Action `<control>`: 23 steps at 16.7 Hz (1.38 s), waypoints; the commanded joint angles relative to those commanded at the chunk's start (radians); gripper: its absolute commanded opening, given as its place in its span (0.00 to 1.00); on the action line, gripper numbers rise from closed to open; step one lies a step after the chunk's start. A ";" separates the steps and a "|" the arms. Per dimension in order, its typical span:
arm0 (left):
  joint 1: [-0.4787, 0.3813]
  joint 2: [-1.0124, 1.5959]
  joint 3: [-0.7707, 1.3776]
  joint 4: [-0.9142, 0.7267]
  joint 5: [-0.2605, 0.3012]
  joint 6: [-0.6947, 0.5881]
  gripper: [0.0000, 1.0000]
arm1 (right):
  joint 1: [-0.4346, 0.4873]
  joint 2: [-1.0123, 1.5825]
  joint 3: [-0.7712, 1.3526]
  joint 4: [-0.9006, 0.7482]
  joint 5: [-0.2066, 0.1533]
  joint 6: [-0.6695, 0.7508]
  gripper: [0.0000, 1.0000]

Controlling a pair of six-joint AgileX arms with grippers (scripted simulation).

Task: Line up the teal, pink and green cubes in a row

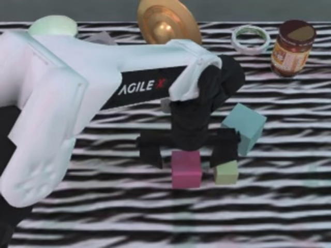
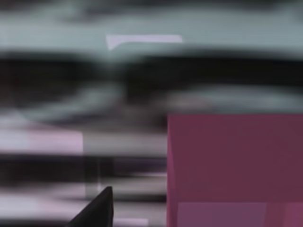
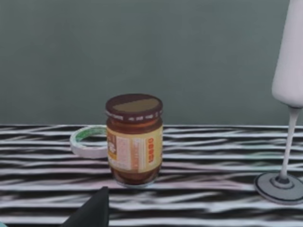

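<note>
Spread wide, my left gripper (image 1: 189, 149) straddles the pink cube (image 1: 186, 169) from above, one finger (image 1: 150, 147) out to the cube's left and the other (image 1: 224, 146) to its right, neither touching it as far as I can tell. I'll place everything else off that pink cube. The green cube (image 1: 226, 172) sits just to its right, with a narrow gap between them. The teal cube (image 1: 244, 127) lies beyond the green one, up and to the right, turned at an angle and out of the line the other two make. In the left wrist view the pink cube (image 2: 234, 168) fills the near corner, though that view is too smeared to judge finger clearance.

I judge pink and green roughly in a row and teal as the one left. The next move calls for lifting this arm clear and bringing teal down level with them, squared up.

My right arm is not visible from above; its wrist view looks at a brown sauce jar (image 3: 134, 139) whose label carries writing I cannot read. The arm's forearm reads "AGILE X" (image 1: 141, 86).
</note>
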State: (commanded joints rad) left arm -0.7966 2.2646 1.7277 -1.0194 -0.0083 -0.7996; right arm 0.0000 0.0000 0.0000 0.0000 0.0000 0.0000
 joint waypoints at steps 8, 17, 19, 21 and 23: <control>0.015 -0.058 0.164 -0.225 0.000 -0.002 1.00 | 0.000 0.000 0.000 0.000 0.000 0.000 1.00; 0.090 -0.209 0.020 -0.117 -0.009 0.026 1.00 | 0.041 0.151 0.149 -0.104 -0.004 -0.041 1.00; 0.148 -0.338 -0.099 -0.041 -0.013 0.055 1.00 | 0.070 0.285 0.277 -0.188 -0.004 -0.074 1.00; 0.215 -0.497 -0.245 0.046 -0.015 0.096 1.00 | 0.104 0.460 0.435 -0.288 -0.002 -0.113 1.00; 0.288 -0.678 -0.413 0.141 -0.016 0.148 1.00 | 0.141 0.667 0.606 -0.398 -0.001 -0.154 1.00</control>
State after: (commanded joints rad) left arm -0.5084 1.5868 1.3145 -0.8780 -0.0245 -0.6513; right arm 0.1406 0.6666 0.6057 -0.3975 -0.0012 -0.1544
